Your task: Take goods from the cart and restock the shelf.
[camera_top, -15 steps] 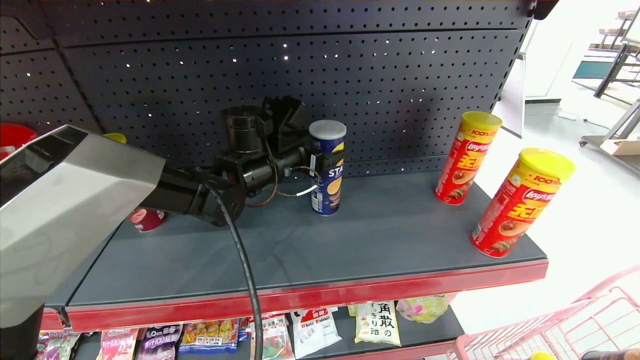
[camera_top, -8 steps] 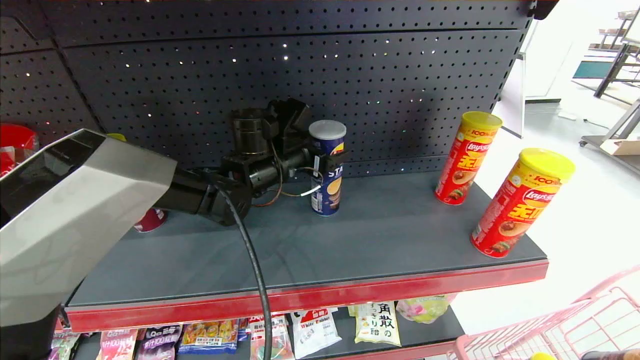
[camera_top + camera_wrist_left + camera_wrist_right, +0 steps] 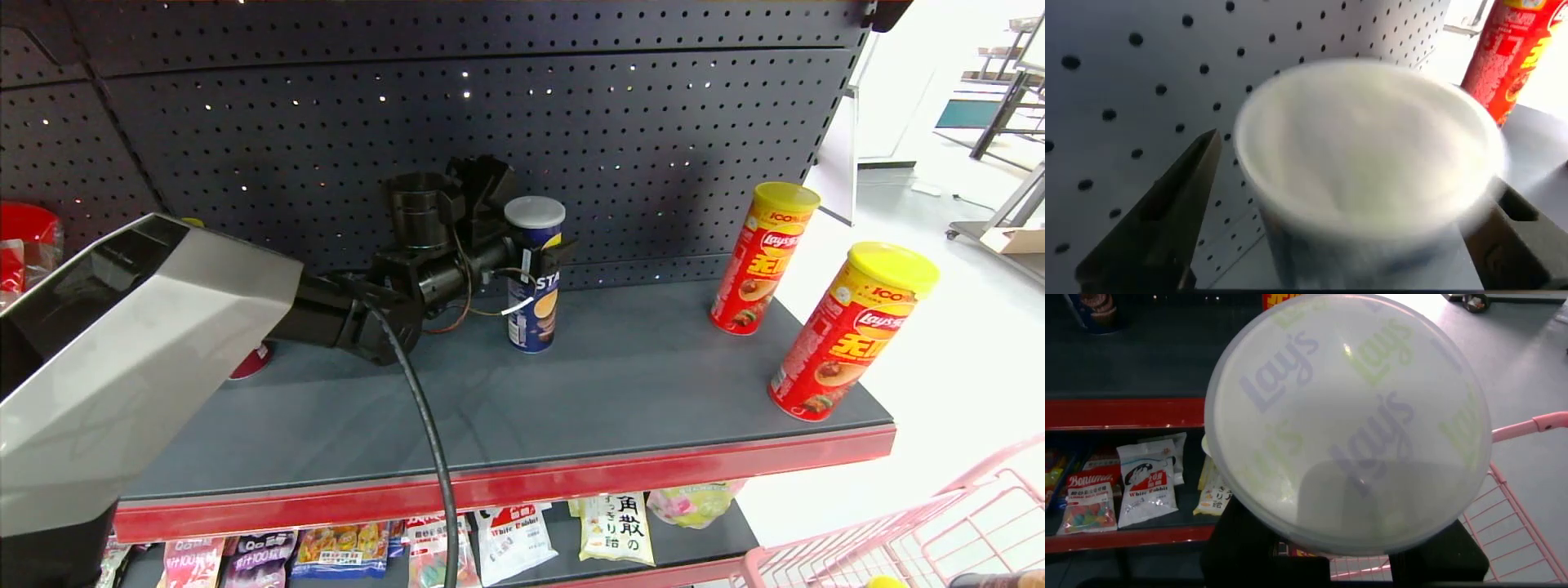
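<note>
Left gripper (image 3: 537,263) is out at the back of the top shelf (image 3: 620,384), jaws spread wide around the blue can (image 3: 535,282). One finger (image 3: 1167,212) sits on each side just under the grey lid. From the wrist, a slice of pegboard (image 3: 571,122) shows between that finger and the can wall, so that side is off the can. The far finger looks right up against it. The blue can is upright, its base on the shelf, close to the pegboard.

Over to the right gripper (image 3: 1343,554): a can with a clear lid (image 3: 1347,425) sits straight in front of its camera, over the pink cart (image 3: 939,531) and the lower shelf's snack bags (image 3: 522,543). It is clamped on that can.

The count: one blue can, and two red cans with yellow lids, one (image 3: 763,257) further back and one (image 3: 853,331) by the right front corner, both standing, well apart from the blue can
</note>
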`<state>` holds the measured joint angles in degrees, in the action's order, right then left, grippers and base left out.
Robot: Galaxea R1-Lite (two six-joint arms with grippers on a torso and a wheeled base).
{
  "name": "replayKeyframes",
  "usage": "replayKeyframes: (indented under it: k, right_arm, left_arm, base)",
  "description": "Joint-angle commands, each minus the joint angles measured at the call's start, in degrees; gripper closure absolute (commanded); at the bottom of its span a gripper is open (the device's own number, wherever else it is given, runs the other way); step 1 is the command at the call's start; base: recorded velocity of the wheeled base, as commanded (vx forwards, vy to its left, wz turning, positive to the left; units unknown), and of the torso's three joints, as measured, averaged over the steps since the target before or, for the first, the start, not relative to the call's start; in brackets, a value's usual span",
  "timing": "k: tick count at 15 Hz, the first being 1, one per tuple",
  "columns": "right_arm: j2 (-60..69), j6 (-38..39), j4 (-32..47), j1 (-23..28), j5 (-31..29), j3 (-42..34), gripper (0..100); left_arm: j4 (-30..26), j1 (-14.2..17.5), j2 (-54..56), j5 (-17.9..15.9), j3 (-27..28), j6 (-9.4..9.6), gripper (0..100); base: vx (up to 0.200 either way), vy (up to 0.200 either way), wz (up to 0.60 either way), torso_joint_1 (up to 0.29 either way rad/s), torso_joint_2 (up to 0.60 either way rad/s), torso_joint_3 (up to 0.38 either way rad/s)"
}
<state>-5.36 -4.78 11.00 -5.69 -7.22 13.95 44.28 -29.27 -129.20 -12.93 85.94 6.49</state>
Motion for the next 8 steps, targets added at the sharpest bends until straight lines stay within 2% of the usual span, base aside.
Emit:
replayKeyframes:
  k: [1,5,6,8]
  right_arm:
    - [-0.09,-0.06,-0.01,-0.02,-0.08,0.12,100]
    - [-0.09,-0.06,-0.01,-0.02,-0.08,0.2,100]
    - [-0.09,0.03,-0.01,-0.02,-0.08,0.2,100]
    - [-0.09,0.21,-0.01,-0.02,0.01,0.2,100]
  left_arm:
    - [-0.51,0.0,-0.79,0.01,1.42,0.02,0]
    - [-0.68,-0.53,-0.97,0.1,1.86,0.02,0]
    - [-0.68,-0.53,-1.06,0.1,1.77,0.02,100]
    - [-0.59,-0.7,-1.23,0.1,1.51,0.02,100]
  base:
    - [0.0,0.0,0.0,0.0,0.0,0.0]
    - [0.0,0.0,0.0,0.0,0.0,0.0]
    - [0.0,0.0,0.0,0.0,0.0,0.0]
    - [0.0,0.0,0.0,0.0,0.0,0.0]
